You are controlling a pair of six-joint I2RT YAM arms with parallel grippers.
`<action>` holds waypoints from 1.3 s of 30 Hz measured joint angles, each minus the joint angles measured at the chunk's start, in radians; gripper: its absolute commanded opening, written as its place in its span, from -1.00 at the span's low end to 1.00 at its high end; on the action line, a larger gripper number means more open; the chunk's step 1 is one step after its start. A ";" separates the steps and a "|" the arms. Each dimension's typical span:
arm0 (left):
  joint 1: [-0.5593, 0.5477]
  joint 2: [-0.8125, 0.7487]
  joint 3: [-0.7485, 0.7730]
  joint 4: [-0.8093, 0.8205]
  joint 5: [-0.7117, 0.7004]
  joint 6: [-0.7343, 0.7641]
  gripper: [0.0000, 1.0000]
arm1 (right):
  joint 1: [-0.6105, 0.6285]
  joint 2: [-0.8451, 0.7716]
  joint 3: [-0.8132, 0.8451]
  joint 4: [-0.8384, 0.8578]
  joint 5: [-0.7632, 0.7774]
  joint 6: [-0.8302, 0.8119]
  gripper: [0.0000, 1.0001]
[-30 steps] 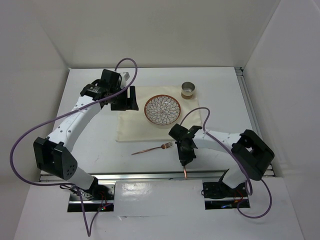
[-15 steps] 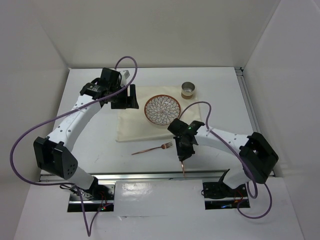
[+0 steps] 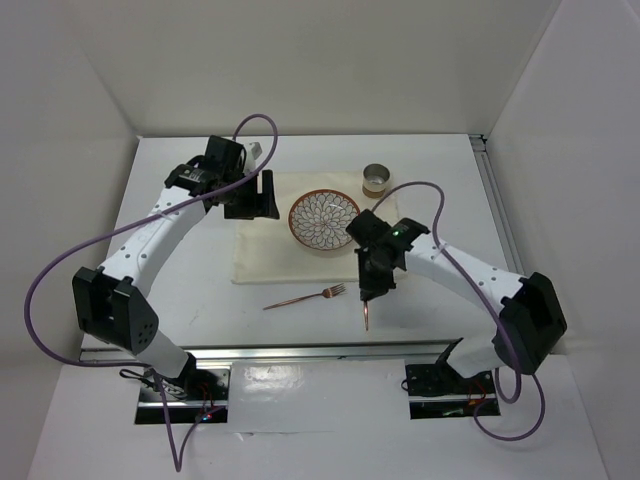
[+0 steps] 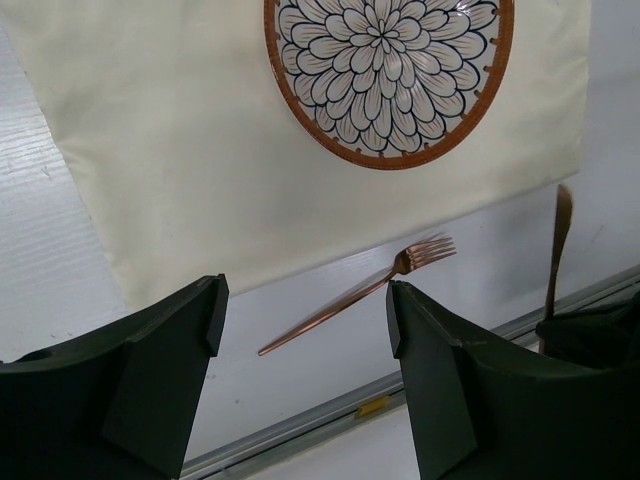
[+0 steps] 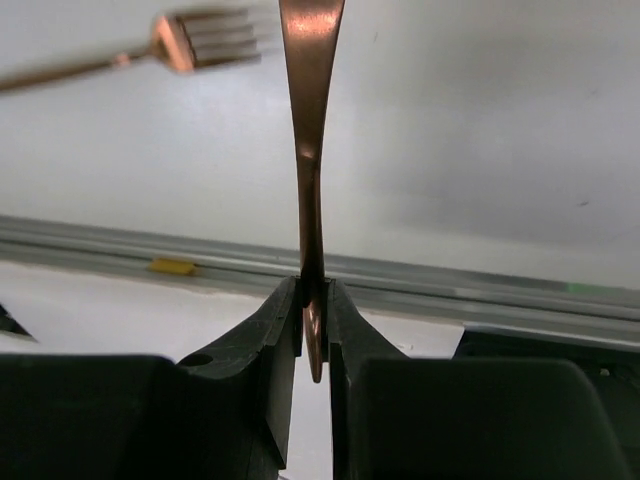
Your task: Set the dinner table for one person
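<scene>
Between white walls [image 3: 300, 70], dinner table [image 3: 450, 180] bears cloth [image 3: 265, 250] | right gripper [image 3: 370, 292] clamps utensil [image 5: 310, 100] | left gripper [image 4: 305, 300] apart

Left end effector [image 4: 305, 295] wide apart; right end effector [image 5: 312, 290] pinching a utensil [image 5: 310, 100], perhaps spoon

No text, brand, number or sign can be read in any view. One label candidate only: a small yellow sticker [image 5: 172, 267] on the grey metal rail [image 5: 500, 292]. It also shows in the left wrist view, but in both views it is too small and blurred to make out any characters.
</scene>
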 measured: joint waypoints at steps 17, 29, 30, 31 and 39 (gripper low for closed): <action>0.000 -0.015 -0.008 -0.011 -0.035 0.002 0.64 | -0.459 0.443 0.346 0.187 -0.021 -0.411 -1.00; 0.000 -0.029 -0.034 -0.018 -0.047 0.023 0.64 | -0.490 0.491 0.383 0.200 -0.064 -0.451 -1.00; 0.000 -0.029 -0.038 -0.020 -0.047 0.023 0.64 | -0.490 0.500 0.386 0.202 -0.067 -0.453 -1.00; 0.000 -0.029 -0.042 -0.018 -0.047 0.024 0.66 | -0.490 0.512 0.388 0.203 -0.070 -0.455 -1.00; 0.000 -0.063 -0.113 -0.017 -0.057 0.027 0.66 | -0.490 0.578 0.383 0.212 -0.092 -0.462 -1.00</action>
